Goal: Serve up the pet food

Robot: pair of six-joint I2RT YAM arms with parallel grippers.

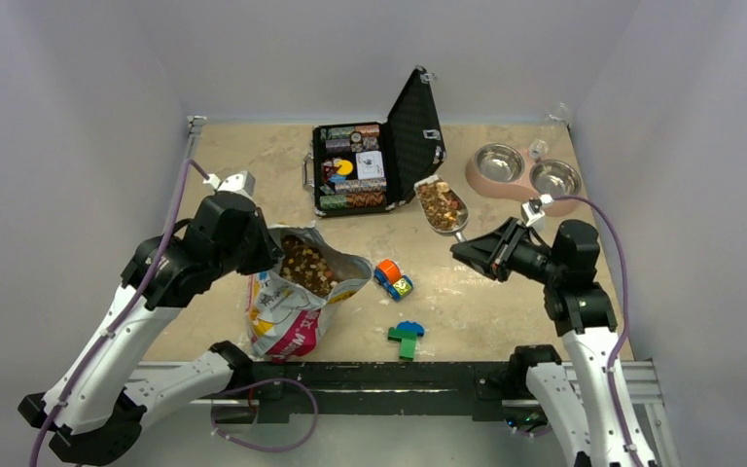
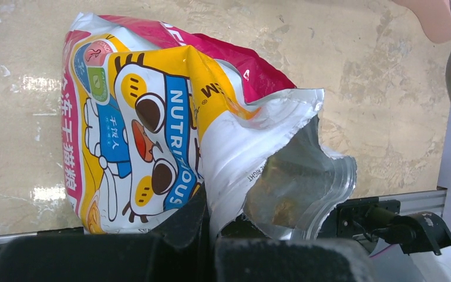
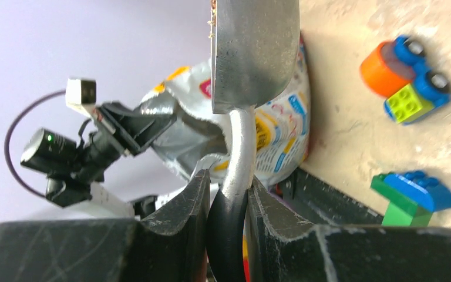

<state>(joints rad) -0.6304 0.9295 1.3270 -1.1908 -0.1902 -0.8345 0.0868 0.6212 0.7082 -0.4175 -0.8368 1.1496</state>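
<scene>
The pet food [image 1: 305, 267] shows as brown kibble in the open mouth of a colourful bag [image 1: 290, 313] lying at the front left. My left gripper [image 1: 270, 249] is shut on the bag's torn white rim [image 2: 235, 170], pinched between the black fingers [image 2: 182, 229]. A metal scoop [image 1: 441, 206] heaped with more kibble hovers left of the pink double bowl [image 1: 525, 175]. My right gripper [image 1: 464, 251] is shut on the scoop's handle [image 3: 241, 147], with the scoop's underside [image 3: 255, 53] at the top centre of the right wrist view. Both steel bowls look empty.
An open black case of poker chips [image 1: 365, 161] stands at the back centre, close to the scoop. A toy car [image 1: 393, 279] and green and blue blocks [image 1: 407, 337] lie between the bag and my right arm. White walls enclose the table.
</scene>
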